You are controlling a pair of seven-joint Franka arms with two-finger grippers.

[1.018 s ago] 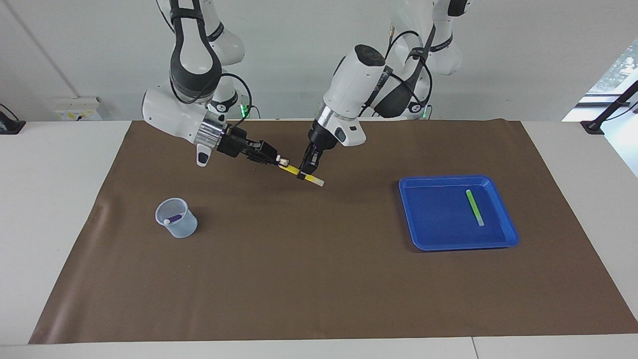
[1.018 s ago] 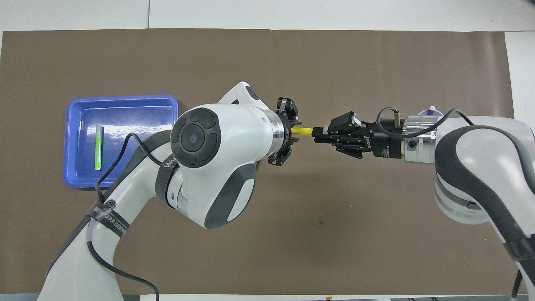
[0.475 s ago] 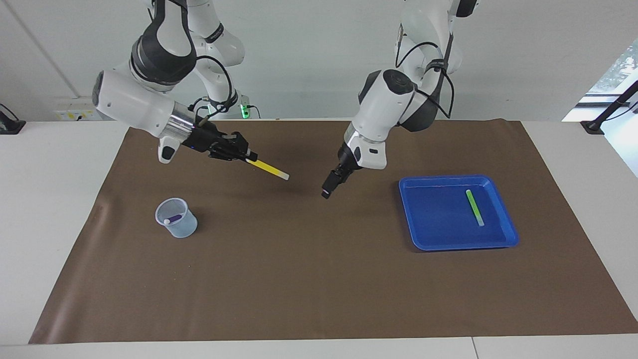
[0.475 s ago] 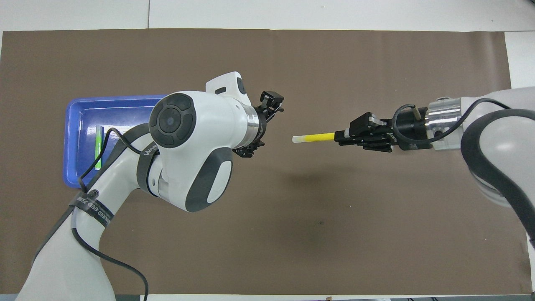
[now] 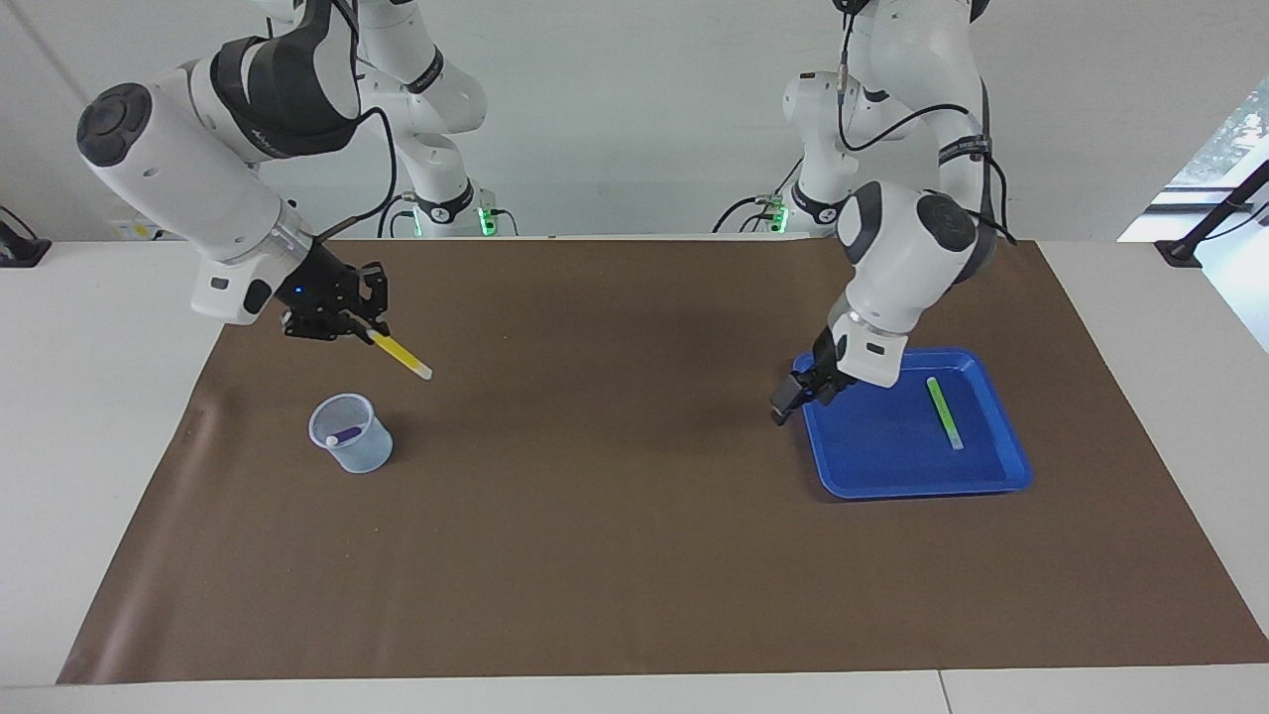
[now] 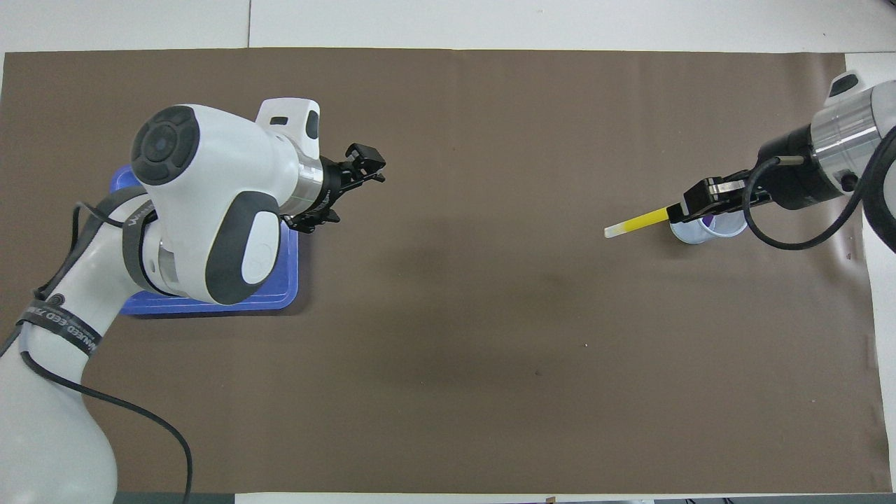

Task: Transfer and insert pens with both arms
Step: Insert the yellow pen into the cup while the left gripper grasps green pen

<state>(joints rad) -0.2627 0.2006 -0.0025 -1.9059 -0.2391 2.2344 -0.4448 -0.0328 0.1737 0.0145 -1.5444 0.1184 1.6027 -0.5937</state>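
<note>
The yellow pen (image 5: 399, 354) is clamped at its coloured end in the right gripper (image 5: 359, 327), whose fingertips are pressed together on it. The pen slopes downward, its pale cap end pointing toward four o'clock in the facing view, and it hangs in the air over the brown mat (image 5: 615, 555), high up and to the side of the clear cup (image 5: 349, 433), toward the middle of the mat. In the overhead view the same pen (image 6: 637, 222) points toward eight o'clock out of the right gripper (image 6: 682, 208), which covers part of the cup (image 6: 703, 232).

The purple pen (image 5: 345, 434) already stands slanted inside the cup, its whitish end up near the rim. The cup rests on the mat toward the right arm's end of the desk (image 5: 109, 416).

The green pen (image 5: 944, 412) lies flat in the blue tray (image 5: 892, 484), its length running from about eleven o'clock to five o'clock in the facing view, its paler end farther from the robots. The tray sits on the mat toward the left arm's end of the desk.

The left gripper (image 5: 798, 390) hangs empty with its fingers apart, over the tray's edge that faces the middle of the mat. In the overhead view the left gripper (image 6: 350, 187) shows past the tray's corner, and the left arm's big white body hides most of the tray (image 6: 210, 302).
</note>
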